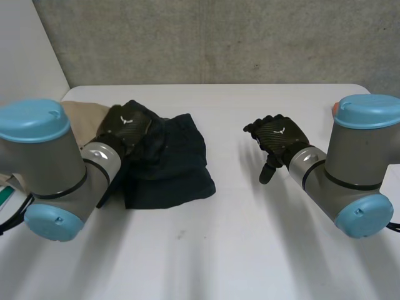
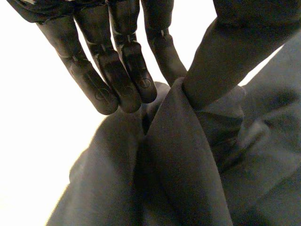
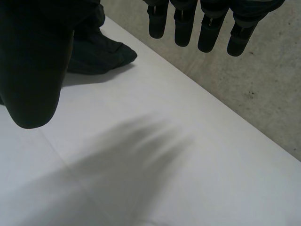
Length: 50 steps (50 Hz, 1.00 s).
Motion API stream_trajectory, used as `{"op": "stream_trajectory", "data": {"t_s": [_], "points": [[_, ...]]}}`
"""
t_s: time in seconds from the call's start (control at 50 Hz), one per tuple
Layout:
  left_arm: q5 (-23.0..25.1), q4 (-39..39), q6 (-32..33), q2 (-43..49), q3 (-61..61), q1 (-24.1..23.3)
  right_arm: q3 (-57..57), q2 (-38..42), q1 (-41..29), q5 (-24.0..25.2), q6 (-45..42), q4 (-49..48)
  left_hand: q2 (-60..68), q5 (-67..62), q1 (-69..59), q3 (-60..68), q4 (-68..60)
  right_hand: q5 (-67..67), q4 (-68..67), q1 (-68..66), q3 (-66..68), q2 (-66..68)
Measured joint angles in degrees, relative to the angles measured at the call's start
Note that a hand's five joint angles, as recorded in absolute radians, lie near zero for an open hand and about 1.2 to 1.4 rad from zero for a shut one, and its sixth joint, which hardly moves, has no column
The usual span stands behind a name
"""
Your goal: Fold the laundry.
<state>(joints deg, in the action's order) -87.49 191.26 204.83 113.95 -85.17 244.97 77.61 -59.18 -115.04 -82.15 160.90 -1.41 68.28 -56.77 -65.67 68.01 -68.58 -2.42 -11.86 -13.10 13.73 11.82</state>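
Left arm and right arm loom closest, over the white tabletop. Dark garment lies bunched up on the left side, with a tan cloth just beside it. Left hand is pinching a raised fold of the garment between thumb and fingers. Right hand hangs relaxed, holding nothing, well apart from it.

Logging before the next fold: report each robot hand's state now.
Left robot hand: closed, pinching a fold of the dark garment between thumb and fingers.
Right robot hand: open, holding nothing.
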Motion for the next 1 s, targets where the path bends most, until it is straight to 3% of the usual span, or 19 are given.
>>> {"op": "stream_trajectory", "data": {"t_s": [0.04,0.14,0.32,0.4,0.54,0.62,0.66,0.8,1.0], "points": [[0.1,-0.1,-0.7,-1.0,0.0,-0.3,0.0,-0.1,0.2,0.0,-0.1,0.1,-2.3,1.3,1.0,-1.9,2.2,0.0,0.0,0.0,0.0,0.0],[0.9,-0.9,-2.1,-2.2,1.0,-2.6,-0.1,-0.4,0.8,-0.2,-0.1,0.6,-19.0,17.2,17.4,-18.4,19.1,0.0,0.0,0.0,0.0,0.0],[1.4,-5.7,0.3,2.9,8.9,-10.6,-0.1,-0.8,1.9,-0.6,0.1,1.5,-25.8,24.7,22.6,-25.4,26.2,0.0,0.0,0.0,0.0,0.0],[-0.5,-9.5,2.5,8.9,15.4,-13.2,-0.1,-0.7,2.5,-0.6,0.2,2.0,-25.8,24.7,22.6,-25.4,26.2,0.0,0.0,0.0,0.0,0.0],[-8.2,-18.1,4.9,21.2,27.9,-15.0,0.2,-0.5,3.4,-0.4,0.0,2.9,-24.4,23.2,21.6,-24.2,24.9,0.0,0.0,0.0,0.0,0.0],[-12.0,-21.4,5.1,24.8,32.4,-15.0,0.1,-0.4,3.7,-0.1,-0.2,3.3,-6.0,4.9,1.5,-6.0,6.3,0.0,0.0,0.0,0.0,0.0],[-13.6,-22.4,5.1,25.1,33.7,-14.9,0.0,-0.4,3.8,0.3,-0.4,3.5,-1.4,0.6,-0.9,-1.7,1.7,0.0,0.0,0.0,0.0,0.0],[-14.2,-21.3,4.2,18.2,31.2,-14.1,-1.7,-0.2,3.5,3.4,-1.4,4.0,0.1,0.2,-0.9,-0.2,0.2,0.0,0.0,0.0,0.0,0.0],[-4.2,-18.6,4.0,-7.6,13.2,-10.7,-15.5,8.0,1.1,13.1,-2.3,5.4,0.1,0.2,-0.9,-0.2,0.2,0.0,0.0,0.0,0.0,0.0]]}}
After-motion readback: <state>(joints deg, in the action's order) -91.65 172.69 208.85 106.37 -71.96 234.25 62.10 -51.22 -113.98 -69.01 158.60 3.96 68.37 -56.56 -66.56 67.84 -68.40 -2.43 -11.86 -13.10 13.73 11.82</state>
